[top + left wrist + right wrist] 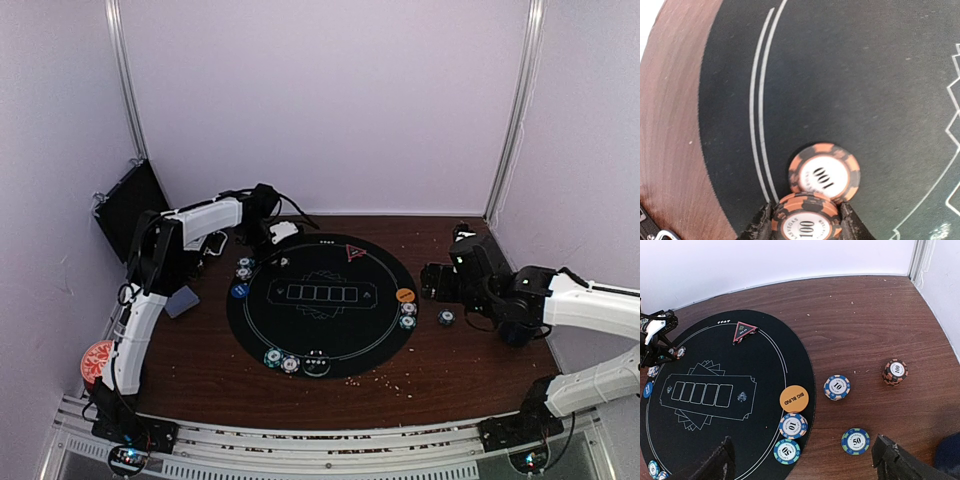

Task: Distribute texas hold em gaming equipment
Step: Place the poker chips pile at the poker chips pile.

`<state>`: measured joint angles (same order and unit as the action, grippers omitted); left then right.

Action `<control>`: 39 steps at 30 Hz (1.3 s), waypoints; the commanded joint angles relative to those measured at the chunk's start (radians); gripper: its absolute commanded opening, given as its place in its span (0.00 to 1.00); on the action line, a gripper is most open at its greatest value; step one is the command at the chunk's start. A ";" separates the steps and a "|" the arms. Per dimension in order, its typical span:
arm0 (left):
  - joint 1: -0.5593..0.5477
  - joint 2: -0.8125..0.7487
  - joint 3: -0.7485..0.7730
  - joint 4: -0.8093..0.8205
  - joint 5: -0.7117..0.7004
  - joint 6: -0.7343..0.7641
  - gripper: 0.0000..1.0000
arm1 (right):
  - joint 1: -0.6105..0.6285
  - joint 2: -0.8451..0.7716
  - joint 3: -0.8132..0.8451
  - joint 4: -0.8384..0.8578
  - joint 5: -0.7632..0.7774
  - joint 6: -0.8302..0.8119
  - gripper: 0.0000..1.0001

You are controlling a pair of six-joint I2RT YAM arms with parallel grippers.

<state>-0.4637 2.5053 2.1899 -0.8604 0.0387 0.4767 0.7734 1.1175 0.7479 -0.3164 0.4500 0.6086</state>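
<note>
Left wrist alone shows its claw [807, 227] pinching an orange chip [805, 212].

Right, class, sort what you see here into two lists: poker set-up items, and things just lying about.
For the job: poker chips, 100 chip in left gripper, Big Blind button, blue button, red triangle marker, playing cards.
Lying about: red-topped can, black panel, crumbs.

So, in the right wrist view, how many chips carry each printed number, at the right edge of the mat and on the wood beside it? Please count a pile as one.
chips marked 10: 2
chips marked 50: 2
chip marked 100: 1
Total: 5
</note>
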 commanded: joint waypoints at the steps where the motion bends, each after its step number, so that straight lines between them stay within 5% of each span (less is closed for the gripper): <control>1: 0.040 0.049 0.007 0.009 -0.090 0.006 0.13 | -0.003 0.002 -0.013 0.014 0.026 0.005 0.97; 27: 0.045 -0.012 -0.011 0.014 -0.058 0.009 0.12 | -0.004 0.005 -0.011 0.016 0.026 0.002 0.97; 39: 0.028 -0.100 -0.033 0.017 0.068 0.039 0.10 | -0.004 0.010 -0.010 0.017 0.027 0.003 0.97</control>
<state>-0.4335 2.4863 2.1670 -0.8467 0.0589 0.4938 0.7734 1.1225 0.7467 -0.3164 0.4500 0.6086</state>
